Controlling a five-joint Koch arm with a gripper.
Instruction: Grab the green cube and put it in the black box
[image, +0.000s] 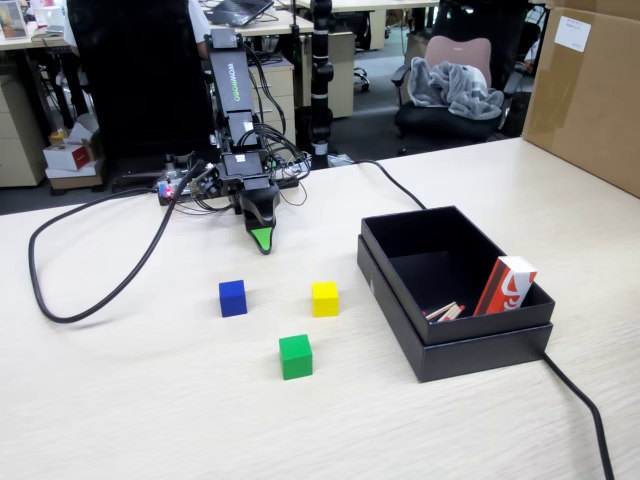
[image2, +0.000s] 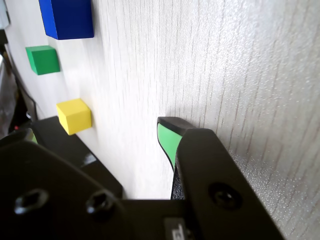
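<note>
The green cube (image: 296, 356) sits on the pale wood table nearest the front edge, with nothing touching it. In the wrist view the green cube (image2: 42, 59) lies far off at the upper left. My gripper (image: 263, 240) points down at the table behind the cubes, well short of the green one. Its jaws stand apart over bare table (image2: 97, 132), holding nothing, and a green-padded fingertip (image2: 167, 137) shows on the right. The black box (image: 450, 290) stands to the right of the cubes, open at the top.
A blue cube (image: 233, 298) (image2: 67, 17) and a yellow cube (image: 324, 298) (image2: 74, 116) lie between gripper and green cube. A red-white carton (image: 505, 285) leans inside the box. Black cables (image: 100, 290) loop left. A brown carton (image: 590, 90) stands back right.
</note>
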